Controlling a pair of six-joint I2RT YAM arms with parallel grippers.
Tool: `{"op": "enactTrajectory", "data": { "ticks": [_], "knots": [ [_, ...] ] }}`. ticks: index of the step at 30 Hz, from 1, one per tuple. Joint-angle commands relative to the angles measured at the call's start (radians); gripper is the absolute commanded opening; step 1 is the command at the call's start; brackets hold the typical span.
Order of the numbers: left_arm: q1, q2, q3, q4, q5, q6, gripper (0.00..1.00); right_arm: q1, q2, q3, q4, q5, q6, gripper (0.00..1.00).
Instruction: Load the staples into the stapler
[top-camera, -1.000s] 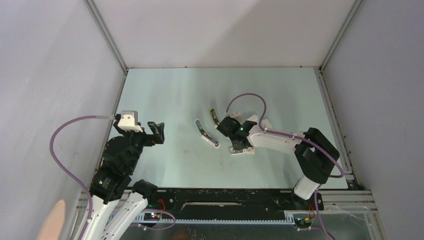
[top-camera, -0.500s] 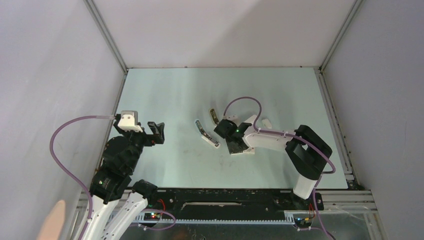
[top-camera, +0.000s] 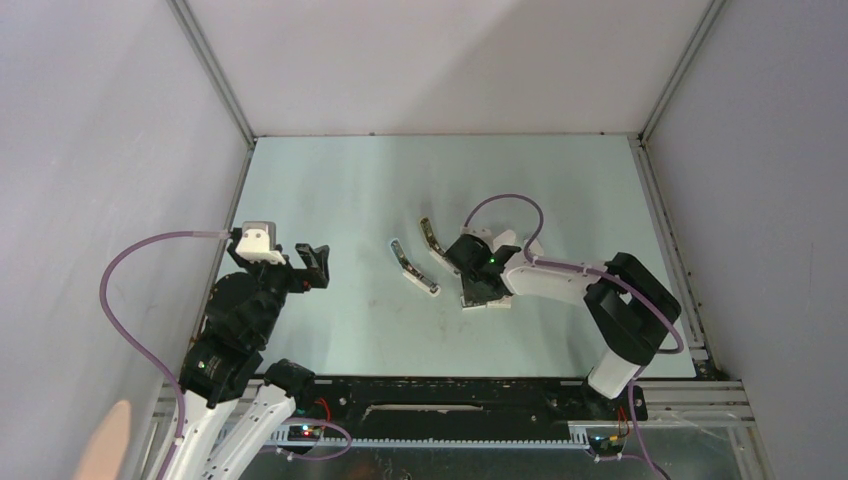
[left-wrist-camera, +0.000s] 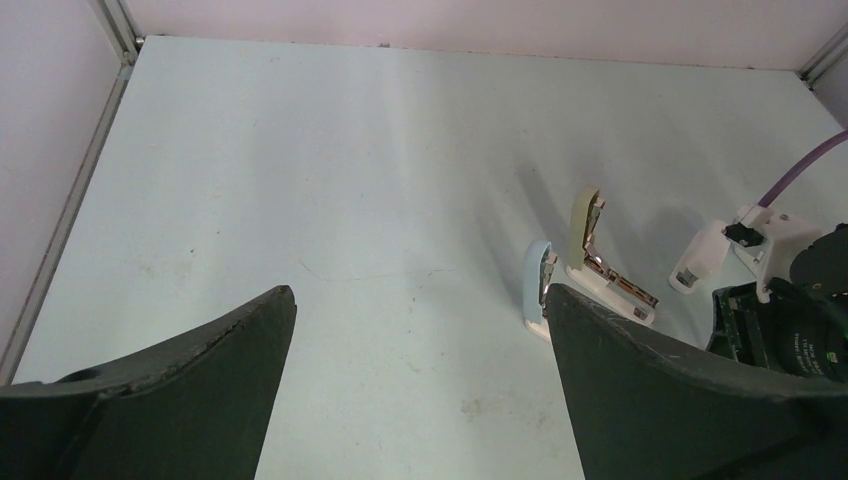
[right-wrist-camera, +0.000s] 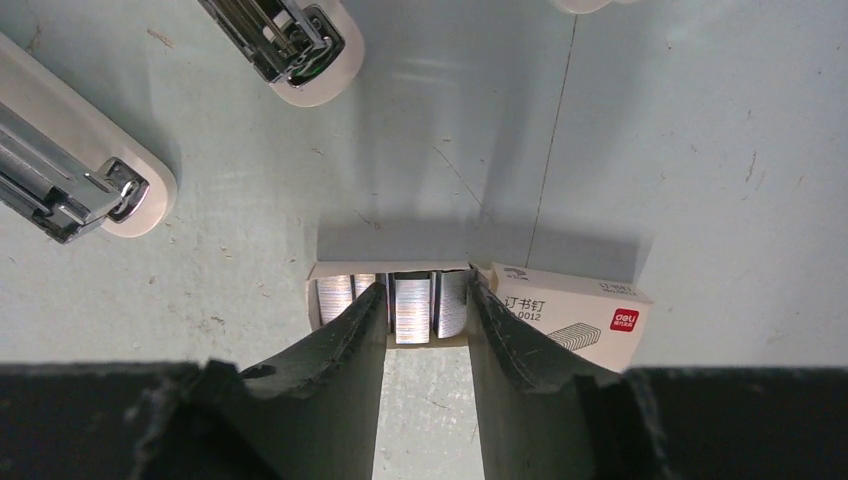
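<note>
Above the table (top-camera: 330, 180) the left gripper (left-wrist-camera: 418, 300) waits, its jaws wide apart. The right gripper (right-wrist-camera: 426, 292) hangs near the open blue stapler (left-wrist-camera: 538, 285) and yellow stapler (left-wrist-camera: 585, 222), over the white box (right-wrist-camera: 570, 318). Its jaws stand astride the staples (right-wrist-camera: 412, 312) inside, and I cannot tell if they pinch. Picking seems in hand; next it needs a firm squeeze and a straight lift.

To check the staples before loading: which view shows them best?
Right wrist view: the staples lie close below, stripes clear, in an open box. In top external the right gripper hides them; left wrist shows none.
</note>
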Motion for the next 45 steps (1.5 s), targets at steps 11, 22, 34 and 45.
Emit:
{"op": "enactTrajectory", "data": {
  "ticks": [11, 22, 34, 45],
  "knots": [
    [-0.004, 0.003, -0.002, 0.039, 0.024, 0.009, 0.98, -0.102, -0.094, -0.167, 0.197, -0.244, 0.018, 0.27],
    [-0.005, -0.004, -0.004, 0.038, 0.025, 0.009, 0.98, -0.19, -0.21, -0.291, 0.344, -0.408, 0.037, 0.23],
    [-0.005, -0.007, -0.003, 0.04, 0.026, 0.009, 0.98, -0.168, -0.318, -0.282, 0.312, -0.343, -0.002, 0.23],
    [-0.005, -0.003, -0.004, 0.039, 0.027, 0.009, 0.98, -0.005, -0.169, -0.057, 0.043, -0.04, -0.007, 0.27]
  ]
}}
